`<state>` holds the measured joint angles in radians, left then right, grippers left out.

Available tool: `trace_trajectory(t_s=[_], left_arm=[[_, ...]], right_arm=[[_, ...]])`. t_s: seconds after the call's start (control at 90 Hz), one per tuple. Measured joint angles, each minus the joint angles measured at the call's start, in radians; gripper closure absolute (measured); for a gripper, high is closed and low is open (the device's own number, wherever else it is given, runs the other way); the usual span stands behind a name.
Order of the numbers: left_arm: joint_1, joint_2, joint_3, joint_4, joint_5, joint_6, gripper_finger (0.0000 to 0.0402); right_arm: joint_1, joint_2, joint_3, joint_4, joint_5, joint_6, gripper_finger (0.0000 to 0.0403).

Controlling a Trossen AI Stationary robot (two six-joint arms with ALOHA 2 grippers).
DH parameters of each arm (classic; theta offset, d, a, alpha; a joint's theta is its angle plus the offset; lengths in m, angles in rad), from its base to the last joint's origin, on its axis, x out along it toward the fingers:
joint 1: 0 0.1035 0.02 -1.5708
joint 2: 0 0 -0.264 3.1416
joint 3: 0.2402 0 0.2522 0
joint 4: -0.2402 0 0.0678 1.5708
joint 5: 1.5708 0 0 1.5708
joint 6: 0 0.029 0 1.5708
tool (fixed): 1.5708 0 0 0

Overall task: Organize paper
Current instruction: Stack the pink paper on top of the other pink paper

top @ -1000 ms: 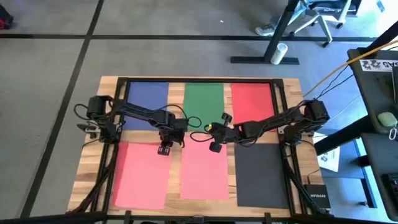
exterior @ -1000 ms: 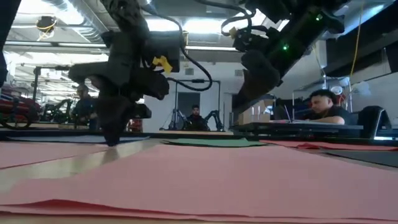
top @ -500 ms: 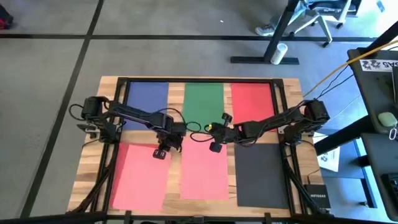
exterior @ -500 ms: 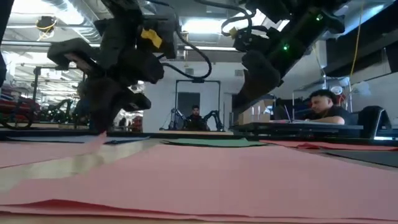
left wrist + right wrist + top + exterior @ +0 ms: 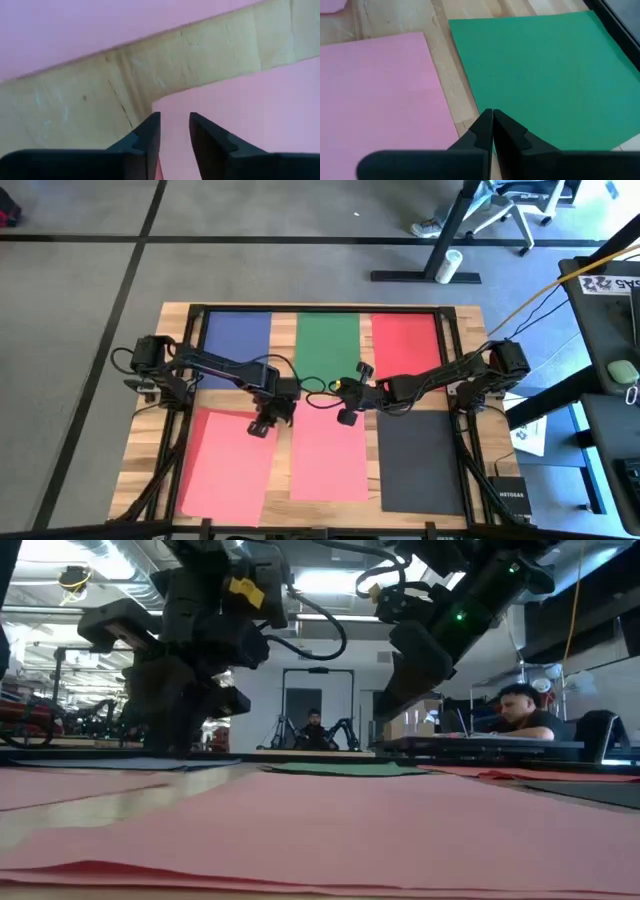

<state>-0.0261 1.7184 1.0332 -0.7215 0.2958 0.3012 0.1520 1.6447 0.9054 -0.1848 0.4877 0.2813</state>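
Plainly, the left gripper [image 5: 262,423] sits at the top right corner of the skewed salmon pink sheet of thin paper [image 5: 228,465], fingers [image 5: 150,135] slightly parted over that corner, seemingly clamping nothing; any drag could crease it or slide it under the middle salmon pink sheet [image 5: 328,455]; the right gripper [image 5: 345,416], shut and empty, hovers near the green sheet [image 5: 327,340].
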Motion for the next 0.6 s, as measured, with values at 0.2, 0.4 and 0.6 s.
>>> trace_trajectory(t_s=[0.2, 0.4, 0.6], left_arm=[[0.002, 0.027, 0.001, 0.032, 0.000, 0.040, 0.0300], [0.002, 0.076, 0.001, 0.026, -0.003, 0.051, 0.0299], [0.002, 0.080, 0.002, 0.027, -0.014, 0.054, 0.0299]], right_arm=[[0.000, 0.000, 0.000, -0.002, 0.000, 0.000, 0.0403], [0.000, 0.000, 0.000, -0.006, 0.000, 0.000, 0.0403], [0.000, 0.000, 0.000, -0.006, 0.001, 0.000, 0.0403]])
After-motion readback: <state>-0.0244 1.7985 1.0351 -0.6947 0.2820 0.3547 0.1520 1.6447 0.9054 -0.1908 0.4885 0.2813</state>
